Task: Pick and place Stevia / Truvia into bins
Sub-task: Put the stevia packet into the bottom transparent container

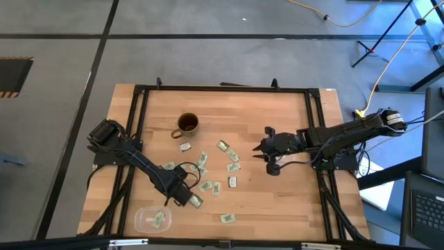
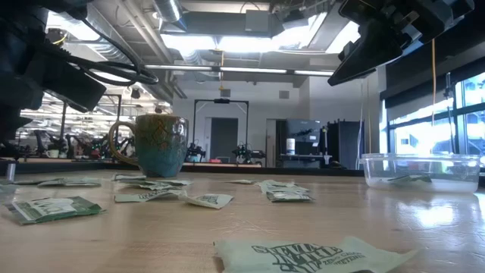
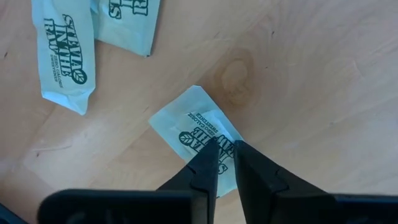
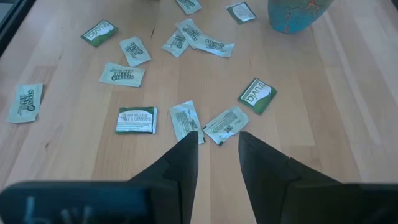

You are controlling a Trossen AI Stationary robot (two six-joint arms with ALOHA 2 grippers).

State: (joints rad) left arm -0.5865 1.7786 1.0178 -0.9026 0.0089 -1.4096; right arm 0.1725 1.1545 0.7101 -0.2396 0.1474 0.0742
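Observation:
Several small green-and-white Stevia / Truvia sachets (image 1: 233, 167) lie flat and scattered on the wooden table, in front of a blue-green mug (image 1: 187, 125). One clear bin (image 1: 152, 219) stands near the table's near-left corner with one sachet inside; no second bin shows. My left gripper (image 1: 189, 199) is low over the table just right of the bin, part open over one white sachet (image 3: 199, 127). My right gripper (image 1: 257, 150) hovers open above the table's right half, just right of the sachets (image 4: 186, 119) and touching none. My left gripper (image 3: 225, 152) has its two fingertips apart over the white sachet, at the sachet's middle printed part (image 3: 219, 138), coming from above and pointing down. The sachet's far end (image 3: 193, 99) sticks out flat past the fingertips. It lies on the wood.
The mug (image 2: 161, 144) stands upright behind the sachets, toward the table's far side. Two more sachets (image 3: 65, 59) lie close to the left gripper. A black frame (image 1: 222, 89) rims the table. Bare wood lies along the near edge and on the right half.

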